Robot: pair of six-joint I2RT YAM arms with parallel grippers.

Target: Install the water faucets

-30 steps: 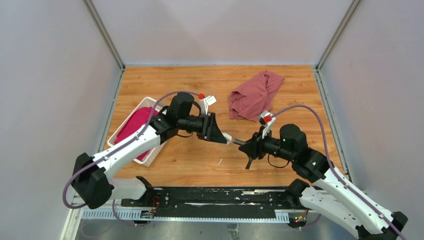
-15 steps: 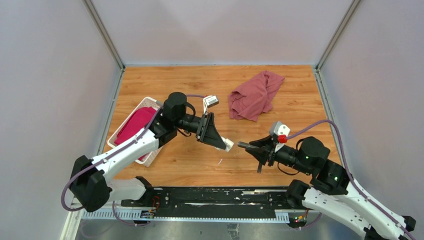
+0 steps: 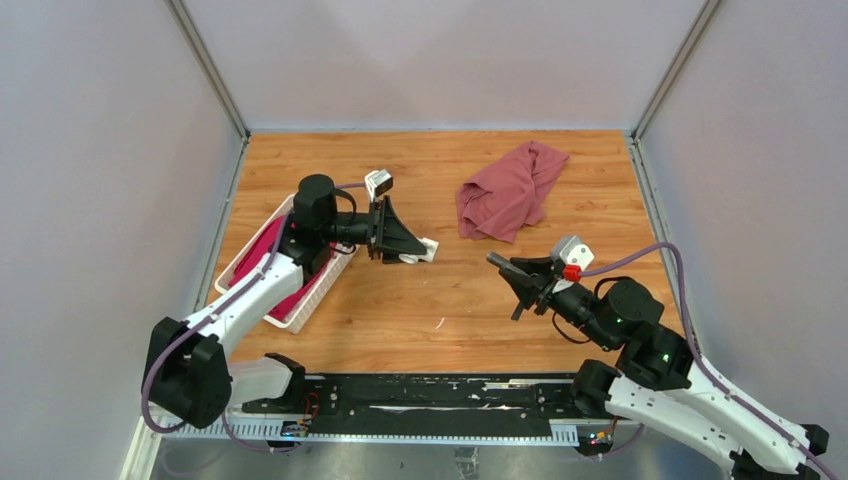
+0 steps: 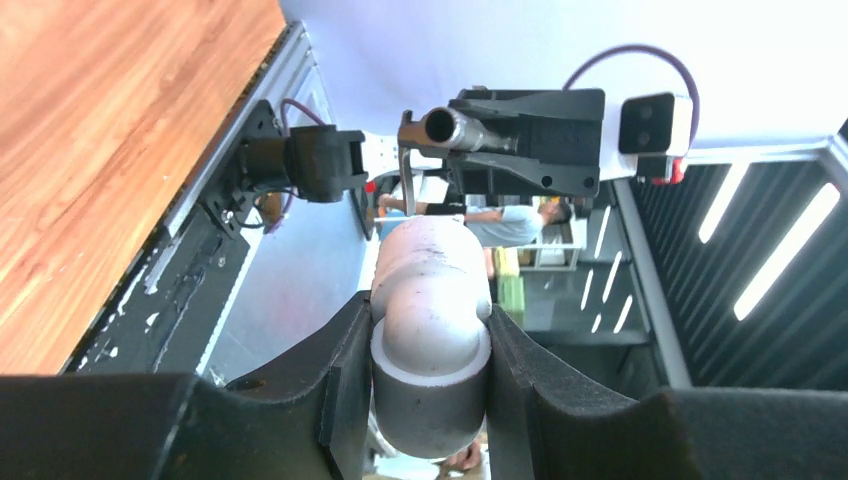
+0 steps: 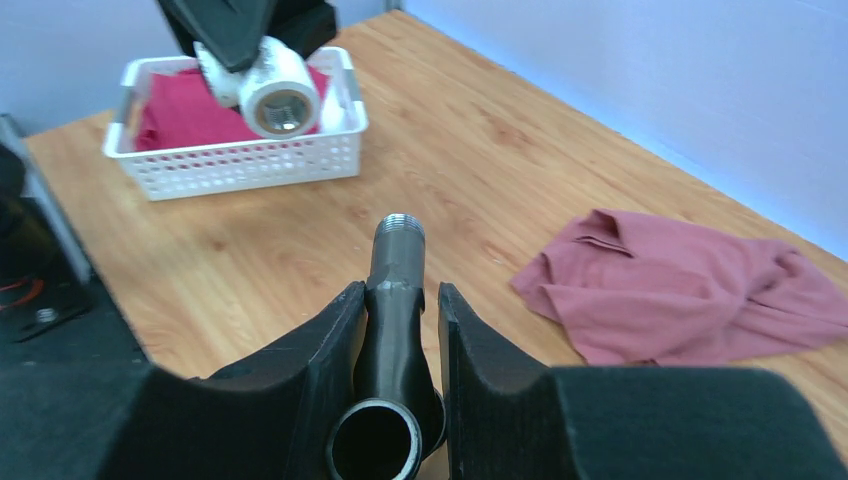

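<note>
The water faucets are two parts, both held above the table and well apart. My left gripper is shut on the stubby white fitting, which fills the space between its pads in the left wrist view. My right gripper is shut on the dark grey metal tap. In the right wrist view the tap points its threaded end toward the white fitting, whose open mouth faces it. The left wrist view shows the tap end-on, higher up.
A white slatted basket with magenta fabric sits at the left under my left arm, and also shows in the right wrist view. A dusty-red cloth lies crumpled at the back right. A black rail runs along the near edge.
The two parts were almost touching end to end at mid table. My left gripper has pulled back left and away with the fitting, and my right has drawn back right with the tap.
</note>
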